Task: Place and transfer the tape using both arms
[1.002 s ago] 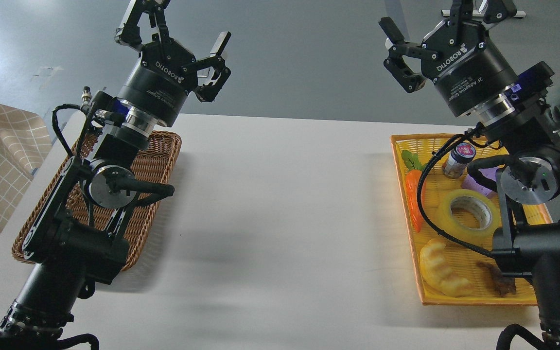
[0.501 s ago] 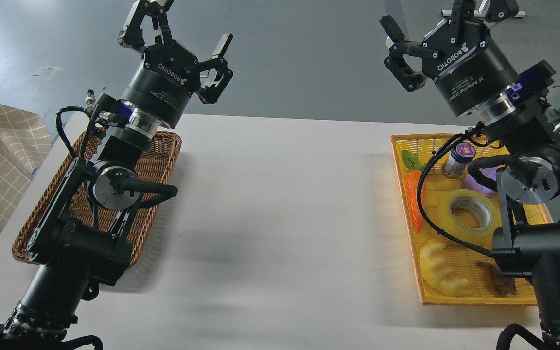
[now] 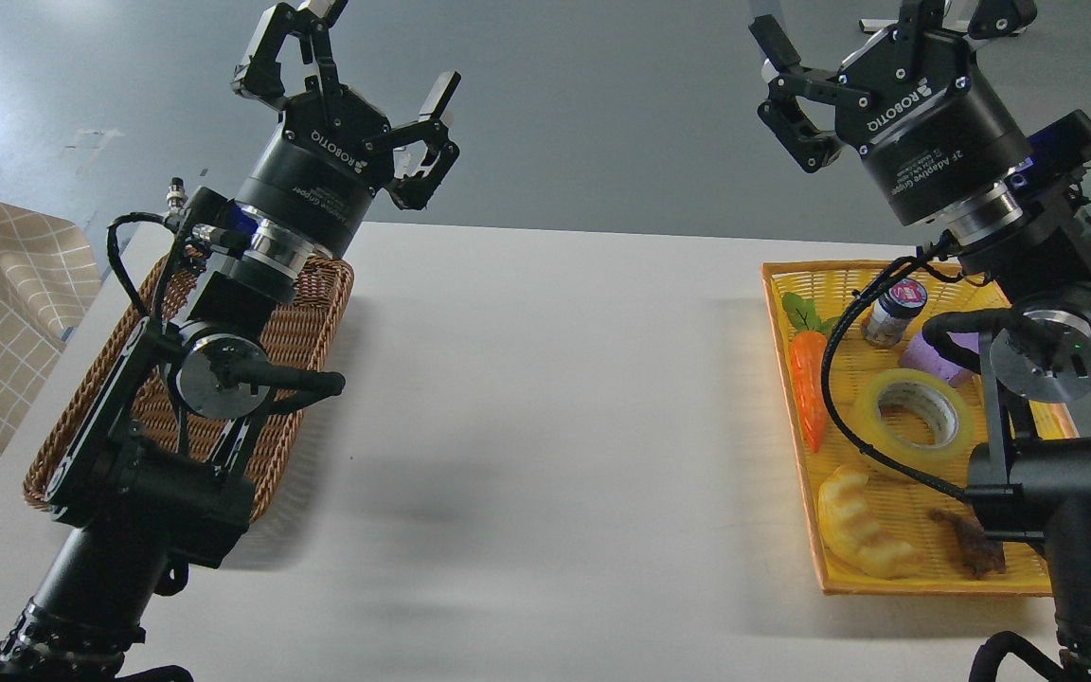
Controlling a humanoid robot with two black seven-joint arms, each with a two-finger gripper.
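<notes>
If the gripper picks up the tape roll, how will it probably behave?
The tape is a thick ring with a pale core, so probably stiff under a grip. Its glossy yellow surface may be a bit slippery. It lies flat in the yellow tray now; set on edge, it would likely roll.

Even, bright overhead lighting; the arms cast soft blurred shadows on the white bench (image 3: 545,398). Focus is sharp, with mild floor glare top left.

Glossy yellow tape roll (image 3: 915,414) with pale core, flat in the yellow tray (image 3: 886,583), untouched.
</notes>
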